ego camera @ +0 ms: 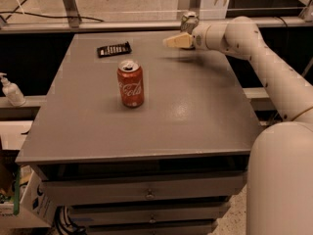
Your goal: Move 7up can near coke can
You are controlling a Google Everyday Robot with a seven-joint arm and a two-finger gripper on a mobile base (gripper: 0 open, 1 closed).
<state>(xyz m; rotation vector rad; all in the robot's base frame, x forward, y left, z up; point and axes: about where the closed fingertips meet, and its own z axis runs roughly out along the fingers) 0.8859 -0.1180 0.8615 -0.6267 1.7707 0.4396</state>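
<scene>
The coke can [130, 84], red with white script, stands upright left of the table's middle. The 7up can [189, 21], pale with a silver top, stands at the table's far edge, right of centre. My gripper [172, 41] hangs low over the table just in front of and slightly left of the 7up can, pointing left. It holds nothing that I can see. The white arm [254, 48] reaches in from the right and hides the lower part of the 7up can.
A flat black snack bar lies at the back left of the grey table [186, 116]. A white pump bottle [11, 90] stands on a ledge off the table's left side. Drawers sit below the front edge. My base fills the lower right.
</scene>
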